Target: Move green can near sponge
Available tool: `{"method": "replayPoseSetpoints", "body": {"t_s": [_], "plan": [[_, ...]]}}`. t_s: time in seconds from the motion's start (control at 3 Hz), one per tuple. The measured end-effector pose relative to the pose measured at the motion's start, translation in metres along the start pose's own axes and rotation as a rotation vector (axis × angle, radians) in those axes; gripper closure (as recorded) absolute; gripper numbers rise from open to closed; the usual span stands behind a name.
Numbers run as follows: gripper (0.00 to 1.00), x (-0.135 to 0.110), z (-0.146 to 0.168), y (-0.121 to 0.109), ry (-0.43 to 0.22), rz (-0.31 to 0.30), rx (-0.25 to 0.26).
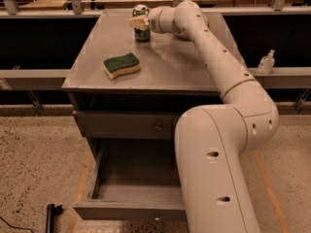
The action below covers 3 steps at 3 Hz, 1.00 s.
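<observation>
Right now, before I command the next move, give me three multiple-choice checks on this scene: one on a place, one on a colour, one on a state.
1. Where does the small green patterned drink can stand?
A. toward the far side of the grey metal table, beyond the sponge
B. inside the drawer
C. on the floor

2. What colour is the top of the wavy-edged rectangular sponge?
A. red
B. dark green
C. white

3. The lowest drawer is:
A. shut
B. taken out
C. pulled open

Answers:
1 A: the can stands upright near the table's far side, with the gripper right at it.
2 B: a dark green layer lies over pale yellow foam.
3 C: the drawer juts forward and its inner floor shows.
</observation>
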State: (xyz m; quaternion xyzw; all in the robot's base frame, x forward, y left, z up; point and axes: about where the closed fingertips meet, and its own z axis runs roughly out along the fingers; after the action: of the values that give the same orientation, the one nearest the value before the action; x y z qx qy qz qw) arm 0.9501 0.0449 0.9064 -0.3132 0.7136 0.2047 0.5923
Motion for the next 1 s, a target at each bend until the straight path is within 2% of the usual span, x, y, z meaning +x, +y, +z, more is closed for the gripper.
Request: {"method": "replayPoseSetpoints", "body": {"t_s": [0.33, 0.67, 1.0], "plan": [[0.73, 0.002, 0.003, -0.003, 0.003, 0.009, -0.005], [0.96, -0.012, -0.015, 0.004, -0.015, 0.018, -0.065], [1.00, -0.031, -0.049, 0.018, -0.019, 0.022, -0.149]]}}
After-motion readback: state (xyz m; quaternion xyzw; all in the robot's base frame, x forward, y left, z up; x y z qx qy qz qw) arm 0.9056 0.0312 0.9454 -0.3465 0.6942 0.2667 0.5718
